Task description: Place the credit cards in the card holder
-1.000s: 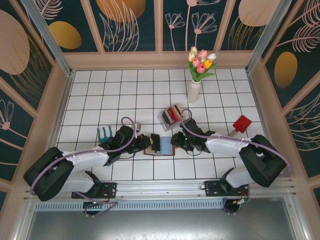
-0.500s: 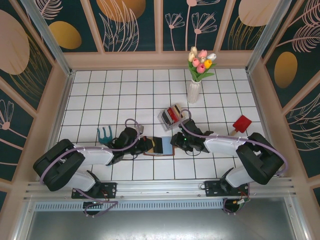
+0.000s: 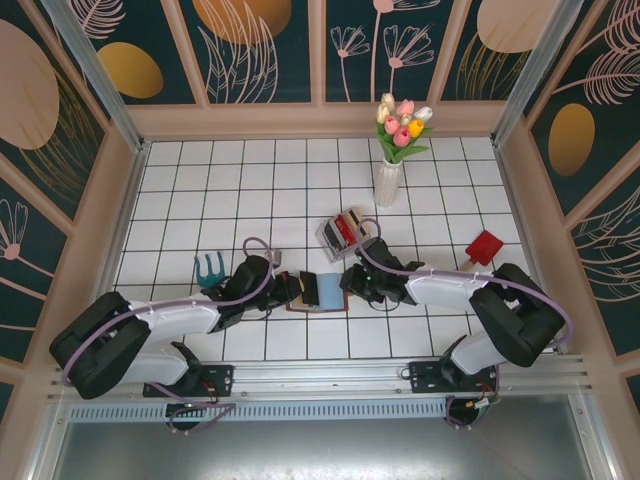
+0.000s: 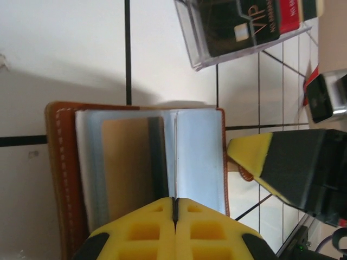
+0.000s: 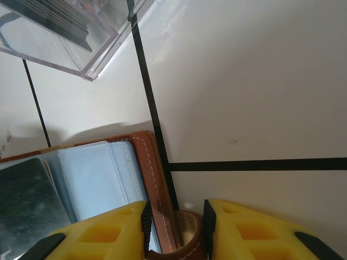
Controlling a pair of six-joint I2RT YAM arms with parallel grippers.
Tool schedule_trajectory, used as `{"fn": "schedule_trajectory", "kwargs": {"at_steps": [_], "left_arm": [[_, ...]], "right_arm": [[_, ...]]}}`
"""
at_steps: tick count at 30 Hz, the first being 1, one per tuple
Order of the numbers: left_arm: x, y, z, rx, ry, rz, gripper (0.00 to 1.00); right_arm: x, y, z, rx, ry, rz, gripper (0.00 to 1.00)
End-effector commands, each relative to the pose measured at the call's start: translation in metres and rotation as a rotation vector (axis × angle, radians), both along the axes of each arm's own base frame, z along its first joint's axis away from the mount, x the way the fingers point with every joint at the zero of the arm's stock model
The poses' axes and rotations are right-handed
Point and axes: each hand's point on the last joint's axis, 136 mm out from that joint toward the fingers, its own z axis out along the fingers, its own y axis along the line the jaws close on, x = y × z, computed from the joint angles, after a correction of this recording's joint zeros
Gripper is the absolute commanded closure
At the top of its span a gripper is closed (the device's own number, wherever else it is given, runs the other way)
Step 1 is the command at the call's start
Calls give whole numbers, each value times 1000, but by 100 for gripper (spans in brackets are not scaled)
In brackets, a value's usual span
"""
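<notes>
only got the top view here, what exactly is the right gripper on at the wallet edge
Observer: From its wrist camera, the right gripper straddles the brown clasp tab of the card holder; the leather fills the gap between its fingers.
Operator: left one open or shut
Observer: The left gripper is shut, tips together over the open pages, with a thin black card running edge-on into their seam.
Operator: whats in the clear box
Observer: The clear box holds a black card with gold VIP lettering and a red card beside it.
</notes>
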Motion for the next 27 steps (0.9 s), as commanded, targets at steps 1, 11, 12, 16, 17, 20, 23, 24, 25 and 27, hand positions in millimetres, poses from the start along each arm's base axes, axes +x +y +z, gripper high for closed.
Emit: {"fn": "schedule_trajectory", "kwargs": {"at_steps": [1, 11, 12, 16, 17, 20, 23, 24, 25, 27], "left_arm": [[0, 1, -3, 19, -12, -4, 100], [-1, -12, -11, -7, 23, -44, 100], [-2, -14, -12, -16, 27, -53, 100], [-4, -20, -12, -37, 42, -76, 100], [-5, -21, -13, -38, 47, -84, 100], [-7, -24, -20, -29, 77, -97, 100], [-10, -26, -23, -28, 99, -108, 100], [-10, -26, -23, -30, 102, -108, 100], [-10, -26, -23, -30, 105, -112, 100], [-10, -28, -22, -28, 112, -117, 100]], "right_arm": [[-2, 3, -6, -14, 15, 1, 65], [-4, 4, -10, -17, 28, 7, 66], [-4, 4, -10, -18, 29, 6, 66], [-5, 3, -14, -25, 37, 7, 66], [-5, 3, -14, -25, 41, 5, 66], [-7, 4, -16, -26, 49, 9, 66], [-8, 6, -17, -27, 50, 15, 66], [-8, 7, -17, -27, 50, 16, 66], [-8, 7, -17, -28, 50, 17, 66], [-8, 8, -17, -30, 52, 19, 66]]}}
